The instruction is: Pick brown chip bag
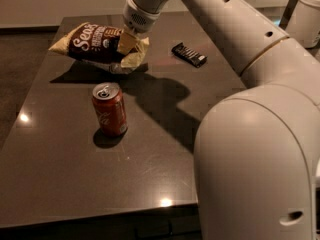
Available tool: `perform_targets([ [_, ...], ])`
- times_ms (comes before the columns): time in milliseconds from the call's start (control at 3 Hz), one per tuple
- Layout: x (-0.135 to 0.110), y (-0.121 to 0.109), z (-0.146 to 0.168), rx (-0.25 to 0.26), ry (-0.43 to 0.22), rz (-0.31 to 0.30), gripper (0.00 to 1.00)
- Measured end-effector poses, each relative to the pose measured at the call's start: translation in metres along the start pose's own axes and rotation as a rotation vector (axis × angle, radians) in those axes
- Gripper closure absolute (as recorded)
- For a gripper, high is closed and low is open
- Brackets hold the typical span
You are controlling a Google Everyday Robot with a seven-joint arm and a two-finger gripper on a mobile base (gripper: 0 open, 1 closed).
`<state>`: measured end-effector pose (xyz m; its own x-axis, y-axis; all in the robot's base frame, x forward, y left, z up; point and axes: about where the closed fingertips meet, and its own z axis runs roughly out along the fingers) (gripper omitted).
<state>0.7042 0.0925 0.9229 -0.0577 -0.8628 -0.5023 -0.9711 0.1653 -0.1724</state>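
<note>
The gripper (128,43) is clenched on the pale yellow right end of the brown chip bag (92,41). The bag stretches toward 9 o'clock, raised over the far part of the table (60,174), with its shadow beneath. A red soda can (110,109) stands upright at 6 o'clock from the bag. A black candy bar (189,54) lies at 3 o'clock.

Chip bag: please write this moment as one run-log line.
end effector: shut on chip bag at one end | chip bag: held above table | can: upright, apart
</note>
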Motion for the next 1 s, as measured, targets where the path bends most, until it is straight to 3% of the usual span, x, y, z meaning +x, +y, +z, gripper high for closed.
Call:
perform_targets([
  [333,0.0,-0.001,-0.038,0.006,-0.046,-0.028,1.0],
  [667,-0.013,0.01,-0.102,0.027,-0.086,-0.115,1.0],
  [1000,-0.013,0.01,-0.101,0.027,-0.086,-0.115,1.0],
])
